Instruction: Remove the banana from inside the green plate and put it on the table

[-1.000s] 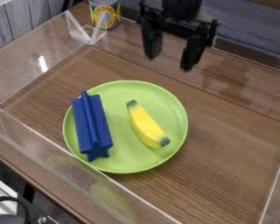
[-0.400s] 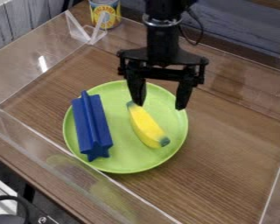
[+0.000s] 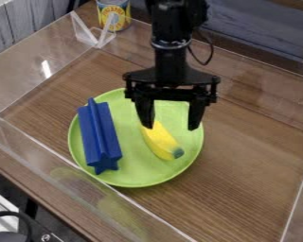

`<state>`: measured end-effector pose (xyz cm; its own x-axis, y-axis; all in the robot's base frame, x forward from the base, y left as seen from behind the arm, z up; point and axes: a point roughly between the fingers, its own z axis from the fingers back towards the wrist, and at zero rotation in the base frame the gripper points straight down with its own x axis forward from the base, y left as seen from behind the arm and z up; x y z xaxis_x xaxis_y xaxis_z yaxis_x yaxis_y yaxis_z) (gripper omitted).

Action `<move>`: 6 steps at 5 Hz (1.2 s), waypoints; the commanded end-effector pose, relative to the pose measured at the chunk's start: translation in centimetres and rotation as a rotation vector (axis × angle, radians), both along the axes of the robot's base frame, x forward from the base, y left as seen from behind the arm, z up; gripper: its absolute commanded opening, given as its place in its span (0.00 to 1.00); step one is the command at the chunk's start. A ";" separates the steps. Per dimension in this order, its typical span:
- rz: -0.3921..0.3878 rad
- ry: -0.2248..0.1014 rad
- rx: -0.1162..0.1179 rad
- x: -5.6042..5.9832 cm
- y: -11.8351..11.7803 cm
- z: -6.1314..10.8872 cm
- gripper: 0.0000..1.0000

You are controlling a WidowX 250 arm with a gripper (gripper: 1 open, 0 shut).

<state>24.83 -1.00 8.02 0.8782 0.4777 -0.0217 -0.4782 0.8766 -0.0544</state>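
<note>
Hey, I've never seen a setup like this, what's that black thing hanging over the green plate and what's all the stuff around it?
The black thing is a robot arm ending in a gripper, seen by one camera looking down at an angle onto the table. Its two fingers point straight down and stand wide open, holding nothing. They hang over a green plate, straddling the upper end of a yellow toy banana lying in it. A blue star-shaped bar lies beside the banana on the plate. Clear plastic walls ring the wooden table, and a tin can with a yellow label sits at the back.
</note>
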 end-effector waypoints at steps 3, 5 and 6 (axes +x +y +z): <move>0.172 -0.047 -0.005 0.2 0.7 -2.4 1.00; 0.164 -0.032 0.006 0.7 0.9 -3.3 1.00; 0.156 -0.032 0.003 0.9 0.9 -3.3 1.00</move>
<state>24.84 -0.29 3.92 0.7966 0.6041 -0.0210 -0.6044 0.7952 -0.0491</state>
